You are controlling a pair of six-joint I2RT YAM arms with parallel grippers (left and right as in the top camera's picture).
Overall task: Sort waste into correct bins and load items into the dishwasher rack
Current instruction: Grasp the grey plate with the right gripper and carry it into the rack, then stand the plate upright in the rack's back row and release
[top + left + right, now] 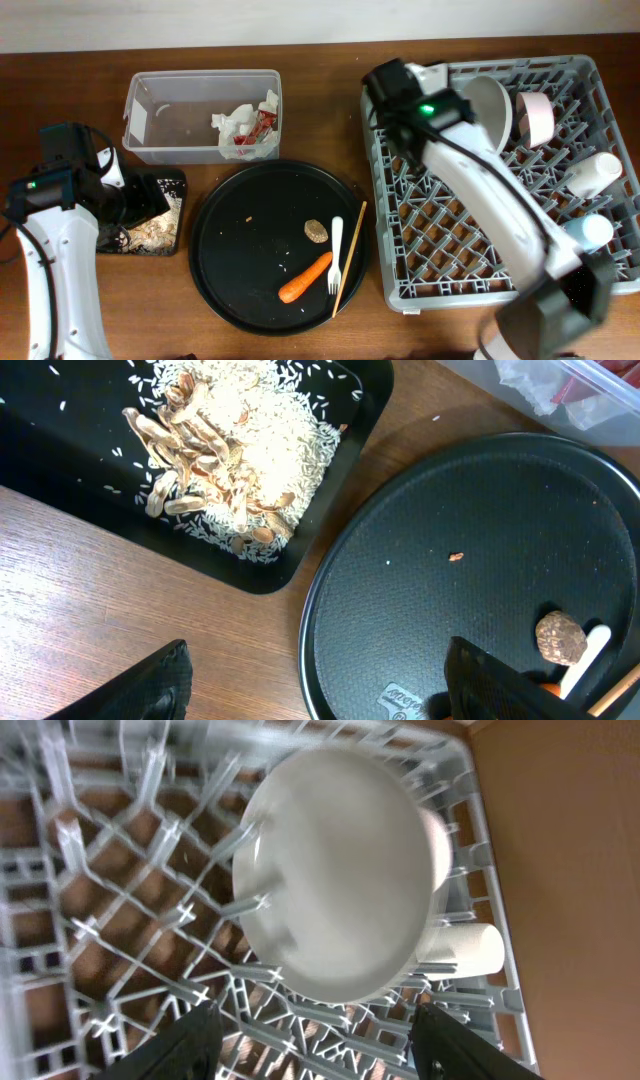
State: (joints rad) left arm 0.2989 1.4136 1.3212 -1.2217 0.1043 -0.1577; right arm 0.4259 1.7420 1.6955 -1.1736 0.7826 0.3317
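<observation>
Overhead, the round black tray carries the unsorted carrot, fork and chopstick. Right of that tray, in the dishwasher rack, the white bowl stands on edge, propped between tines. The right gripper hangs over it, fingers spread wide and empty. Left of the tray, the left gripper, open wider and empty, hovers by the rice tray, probably free for the next scrap.
</observation>
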